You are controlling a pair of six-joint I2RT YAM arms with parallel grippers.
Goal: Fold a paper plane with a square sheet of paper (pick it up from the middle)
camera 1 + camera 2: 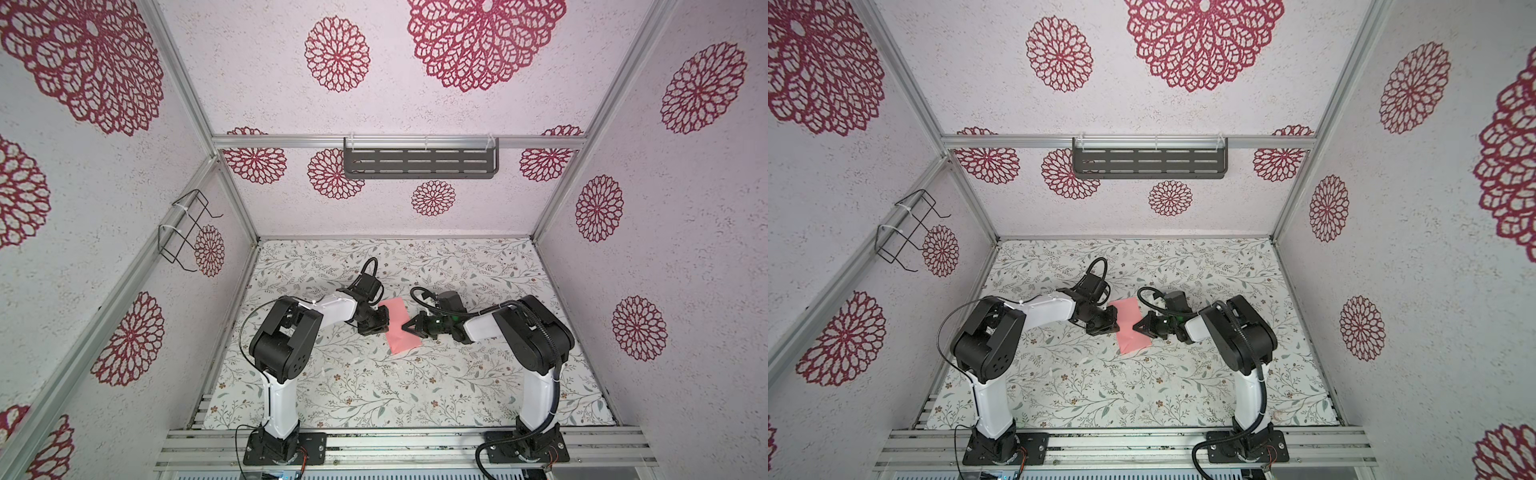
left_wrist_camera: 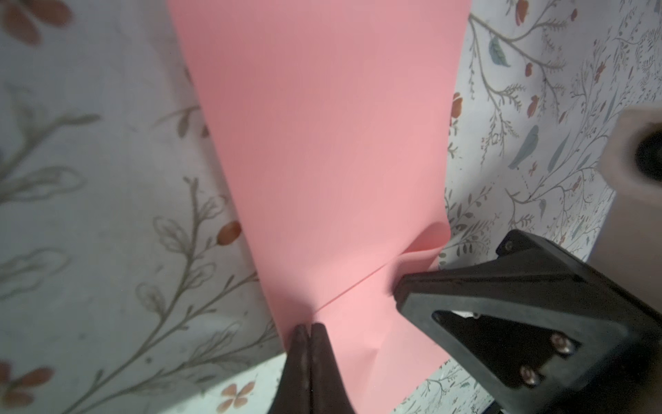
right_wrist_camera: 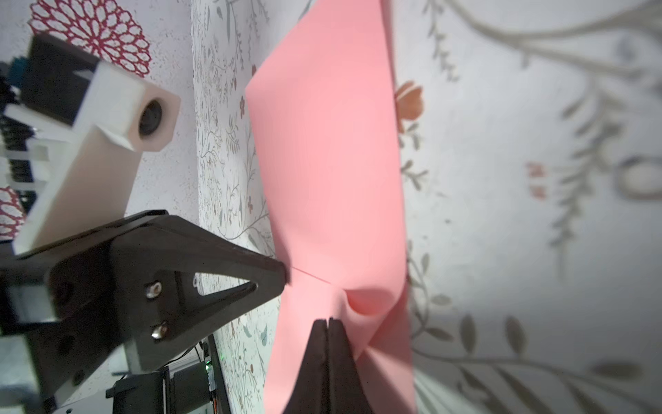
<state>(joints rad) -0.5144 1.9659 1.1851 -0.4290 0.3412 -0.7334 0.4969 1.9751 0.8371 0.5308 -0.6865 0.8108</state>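
While both sets of jaws are pinched shut, left gripper (image 1: 385, 328) clamps one long edge of the paper (image 1: 395, 320), right gripper (image 1: 404, 327) is on it in from the opposite edge. Paper spans between them, mid table (image 1: 374, 395), buckled beside right tips; thin crease runs grip to grip.

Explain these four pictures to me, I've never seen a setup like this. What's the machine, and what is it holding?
These are two robot arms bolted at the front of a flowery table inside a walled booth. Two pictures look down from overhead and show nearly the same view. The other two come from a camera on each wrist, looking along the pincers. The only loose thing is a pink paper. The left gripper is pinched shut on one edge of it and the right gripper in from the other edge, at the ends of a crease across its middle. The paper buckles slightly by the right grip.
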